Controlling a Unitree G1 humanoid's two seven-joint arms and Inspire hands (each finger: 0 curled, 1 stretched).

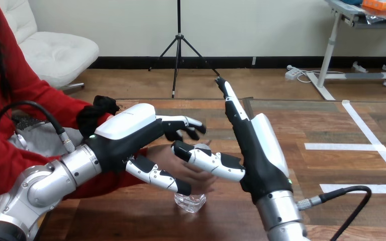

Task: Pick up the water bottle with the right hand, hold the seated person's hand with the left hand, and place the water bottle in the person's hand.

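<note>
The clear water bottle (190, 201) shows one end below the person's hand (197, 174), which lies over it near the table's middle. My left hand (125, 130) reaches in from the left. Its fingers (183, 125) curl over the person's hand from above and its thumb (156, 175) lies along the near side. My right hand (259, 150) stands just right of the bottle, open, with its fingers (231, 100) straight and pointing away from me. Its thumb (208, 159) stretches left over the person's hand, apart from the bottle.
The person sits at the left, their red sleeve (100, 183) running under my left forearm. The wooden table (331, 170) has white tape lines at the right. A black cable (352, 193) loops beside my right wrist.
</note>
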